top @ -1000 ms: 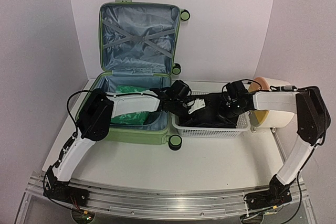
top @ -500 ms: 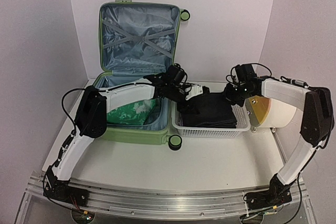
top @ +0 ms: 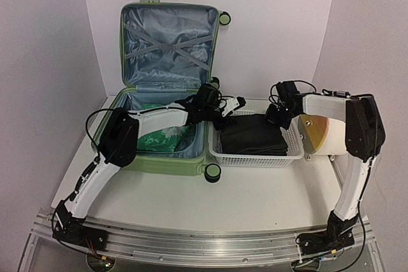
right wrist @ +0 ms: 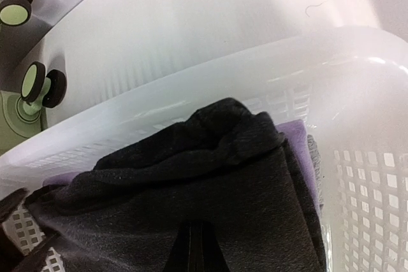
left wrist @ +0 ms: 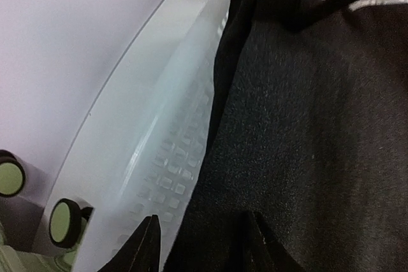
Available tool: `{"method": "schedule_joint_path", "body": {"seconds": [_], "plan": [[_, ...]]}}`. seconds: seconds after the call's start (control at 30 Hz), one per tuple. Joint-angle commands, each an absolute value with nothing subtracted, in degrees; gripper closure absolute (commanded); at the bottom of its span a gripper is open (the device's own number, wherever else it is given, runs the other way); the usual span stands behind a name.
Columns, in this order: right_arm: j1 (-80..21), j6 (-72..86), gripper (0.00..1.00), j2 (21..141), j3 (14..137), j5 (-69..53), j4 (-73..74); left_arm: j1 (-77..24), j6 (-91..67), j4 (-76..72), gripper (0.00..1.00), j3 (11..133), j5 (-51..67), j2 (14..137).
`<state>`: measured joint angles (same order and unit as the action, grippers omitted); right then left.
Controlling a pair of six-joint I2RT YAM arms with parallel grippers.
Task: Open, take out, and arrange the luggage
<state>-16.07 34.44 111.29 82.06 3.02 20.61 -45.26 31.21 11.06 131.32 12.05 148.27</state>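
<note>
left fingers (left wrist: 148,246) stood part-spread over black garment (top: 248,133) | right fingers (right wrist: 191,254) were pressed together | risk: a fingertip could snag the cloth and drag it over the basket (top: 255,161) rim

- A white desk (top: 255,195) forms the base of the enclosure, its top plain and matte.
- Pale lilac-white panels close it in: a back wall (top: 274,23), a left wall (top: 44,62) and a right wall (top: 376,30).
- A metal rail (top: 204,244) runs along the desk's near edge.
- The light is soft and even, with faint shadows.

High overview from the near side, two close downward wrist views, white basket (top: 255,159) common to all.
</note>
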Motion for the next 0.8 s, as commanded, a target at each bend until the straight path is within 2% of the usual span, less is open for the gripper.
{"method": "schedule_joint_path", "body": {"seconds": [0.0, 0.13, 0.17, 0.23, 0.33, 0.5, 0.67, 0.77], "plan": [[-15.8, 34.8, 1.00, 112.9, 84.9, 4.4, 20.4, -45.3, 28.8, 8.5, 0.61, 135.1, 3.6, 150.5], [-16.1, 34.5, 0.99, 111.8, 89.3, 4.3, 20.6, -44.6, 28.6, 9.2, 0.57, 131.7, 6.9, 144.4], [-16.6, 34.5, 0.95, 111.1, 90.6, 5.0, 20.6, -44.5, 28.8, 10.4, 0.55, 131.8, 7.4, 142.9], [-18.4, 34.4, 0.81, 109.9, 93.4, 6.6, 20.6, -44.0, 28.9, 13.2, 0.50, 132.4, 9.0, 139.5], [-23.1, 34.1, 0.65, 110.0, 98.6, 8.5, 20.5, -42.5, 27.9, 21.2, 0.37, 137.2, 12.9, 136.0], [-31.0, 34.9, 0.50, 115.1, 109.5, 7.7, 19.4, -36.4, 23.1, 35.1, 0.19, 139.5, 18.9, 129.5], [-39.0, 36.7, 0.32, 126.4, 122.1, 5.8, 18.6, -25.3, 12.0, 40.5, 0.11, 126.6, 22.7, 120.2], [-42.5, 37.5, 0.29, 133.2, 128.2, 5.8, 18.5, -19.0, 6.6, 42.8, 0.08, 119.1, 23.9, 118.2]]}}
